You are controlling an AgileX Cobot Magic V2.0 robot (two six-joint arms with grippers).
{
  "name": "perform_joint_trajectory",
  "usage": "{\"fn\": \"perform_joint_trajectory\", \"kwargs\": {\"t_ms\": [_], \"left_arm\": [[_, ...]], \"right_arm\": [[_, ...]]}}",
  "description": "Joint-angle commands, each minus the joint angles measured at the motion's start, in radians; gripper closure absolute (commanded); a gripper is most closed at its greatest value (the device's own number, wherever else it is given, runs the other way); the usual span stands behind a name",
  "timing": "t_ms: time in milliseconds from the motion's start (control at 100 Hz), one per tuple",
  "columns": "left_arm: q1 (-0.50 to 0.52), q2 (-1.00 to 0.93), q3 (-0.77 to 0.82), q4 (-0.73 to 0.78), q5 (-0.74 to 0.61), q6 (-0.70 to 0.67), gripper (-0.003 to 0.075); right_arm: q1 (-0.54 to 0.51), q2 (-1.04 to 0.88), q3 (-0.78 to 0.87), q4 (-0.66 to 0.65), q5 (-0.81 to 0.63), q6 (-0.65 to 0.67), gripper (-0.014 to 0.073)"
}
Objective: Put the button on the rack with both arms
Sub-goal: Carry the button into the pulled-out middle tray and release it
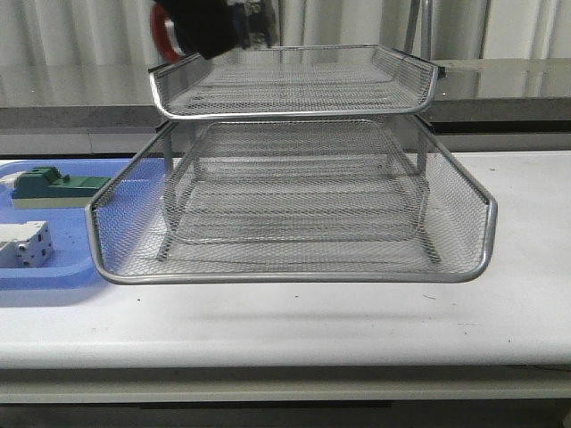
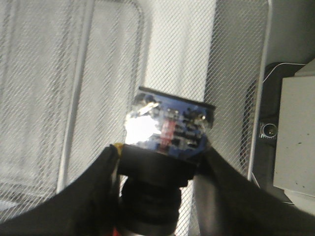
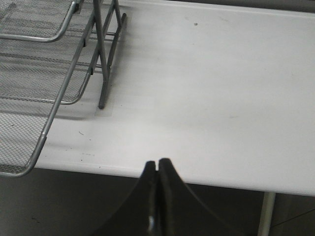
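the button [image 2: 167, 130] is clamped in the left gripper [image 2: 160, 164], body end pointing sideways over the rack [image 1: 294, 89]. the right gripper [image 3: 157, 169] is pressed closed, empty, well apart.

White table [image 1: 517, 312], wire rack [image 1: 294, 267] standing on it, blue tray [image 1: 53, 272] beside it

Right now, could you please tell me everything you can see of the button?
The button is clamped between the left gripper's dark fingers, above the mesh of the rack. The left wrist view shows its blue and black blocky body with shiny metal contacts under glare, and a black cylindrical neck below. In the front view its red cap shows left of the fingers and its body right of them, beside the top tier's rear left corner; it is not yet set down.
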State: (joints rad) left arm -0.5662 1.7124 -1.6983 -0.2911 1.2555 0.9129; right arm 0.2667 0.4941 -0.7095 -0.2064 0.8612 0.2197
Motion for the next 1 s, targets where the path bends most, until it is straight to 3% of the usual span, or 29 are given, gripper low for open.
{"fn": "perform_joint_trajectory", "kwargs": {"t_ms": [0,350,600,720,910,990], "left_arm": [[-0.022,-0.003,-0.020,-0.046,0.011,-0.016,0.0741],[-0.039,0.159,-0.020,-0.048,-0.016,-0.016,0.0741],[-0.039,0.176,-0.022,-0.048,-0.071,-0.016,0.0729],[-0.039,0.176,-0.022,-0.048,-0.053,-0.016,0.0604],[-0.039,0.176,-0.022,-0.048,-0.041,-0.016,0.0260],[-0.039,0.176,-0.022,-0.048,-0.041,-0.016,0.0211]], "right_arm": [[-0.006,0.002,-0.035,-0.024,-0.060,-0.001,0.0701],[-0.006,0.002,-0.035,-0.024,-0.060,-0.001,0.0701],[-0.006,0.002,-0.035,-0.024,-0.060,-0.001,0.0701],[-0.006,0.002,-0.035,-0.024,-0.060,-0.001,0.0701],[-0.006,0.002,-0.035,-0.024,-0.060,-0.001,0.0701],[-0.006,0.002,-0.035,-0.024,-0.060,-0.001,0.0701]]}}
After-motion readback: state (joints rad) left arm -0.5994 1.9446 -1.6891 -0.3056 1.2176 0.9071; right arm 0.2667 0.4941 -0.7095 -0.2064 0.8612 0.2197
